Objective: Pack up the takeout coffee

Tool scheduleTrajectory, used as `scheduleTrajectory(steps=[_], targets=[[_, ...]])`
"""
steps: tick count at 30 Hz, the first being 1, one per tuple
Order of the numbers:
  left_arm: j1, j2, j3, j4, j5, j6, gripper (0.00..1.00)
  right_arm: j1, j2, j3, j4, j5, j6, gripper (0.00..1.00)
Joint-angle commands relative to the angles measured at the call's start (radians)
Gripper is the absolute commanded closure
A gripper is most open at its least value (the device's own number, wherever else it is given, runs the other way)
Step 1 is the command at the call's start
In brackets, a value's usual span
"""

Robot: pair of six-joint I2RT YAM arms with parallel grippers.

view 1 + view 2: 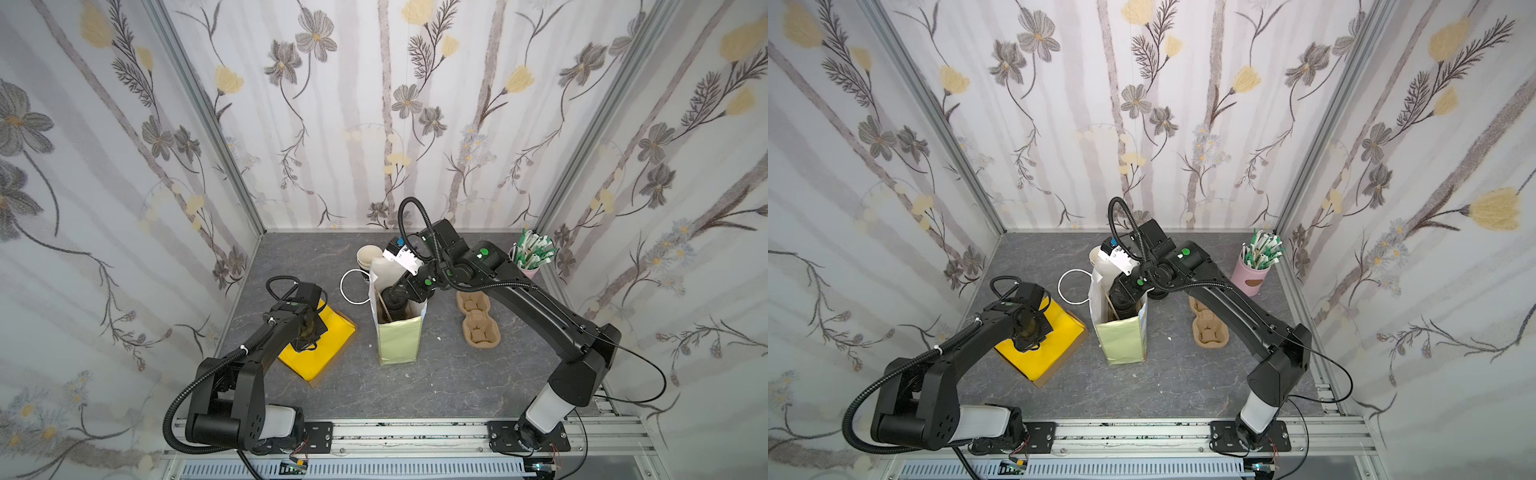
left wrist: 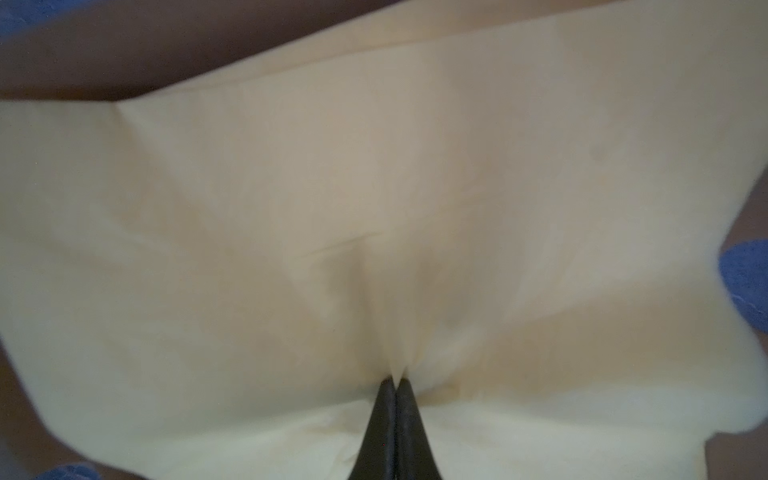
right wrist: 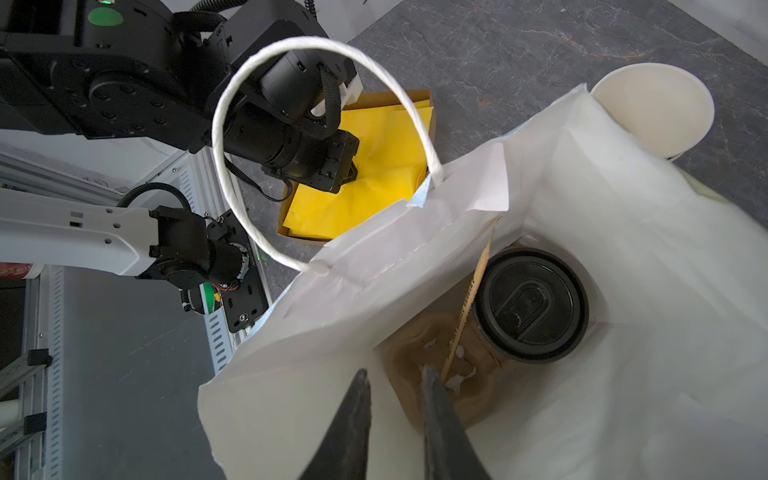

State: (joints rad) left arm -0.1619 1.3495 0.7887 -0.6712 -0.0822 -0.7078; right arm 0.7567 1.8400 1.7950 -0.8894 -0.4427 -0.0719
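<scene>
My left gripper (image 2: 395,382) is pinched tight on the yellow paper napkin (image 2: 374,208); I'd lift slowly and straight up so only one sheet peels off. The black lidded paper coffee cup (image 3: 532,305) stands inside the pale green paper bag (image 1: 399,340). My right gripper (image 3: 395,370), fingers narrowly apart and empty, hovers over the bag's mouth.

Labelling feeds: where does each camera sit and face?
Top view: high, front, looking down at pale paper bag; left arm, right arm show.
Top view: alongside, same bag, arms.
Left wrist: faces yellow paper napkins; shut left gripper pinches them.
Right wrist: looks into bag at black lidded cup; open right gripper.
All four show napkins.
</scene>
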Motion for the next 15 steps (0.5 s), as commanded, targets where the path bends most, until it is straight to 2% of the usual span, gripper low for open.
scheduleTrajectory(steps=[1, 6, 15], targets=[[0.002, -0.029, 0.023, -0.024, -0.046, -0.014, 1.0, 0.0, 0.007, 0.004, 0.03, -0.022, -0.015, 0.76], [0.0, -0.083, 0.045, -0.039, -0.078, -0.032, 1.0, 0.0, 0.012, 0.004, 0.031, -0.022, -0.013, 0.76], [0.002, -0.087, 0.06, -0.05, -0.088, -0.025, 1.0, 0.0, 0.013, 0.004, 0.031, -0.027, -0.011, 0.76]])
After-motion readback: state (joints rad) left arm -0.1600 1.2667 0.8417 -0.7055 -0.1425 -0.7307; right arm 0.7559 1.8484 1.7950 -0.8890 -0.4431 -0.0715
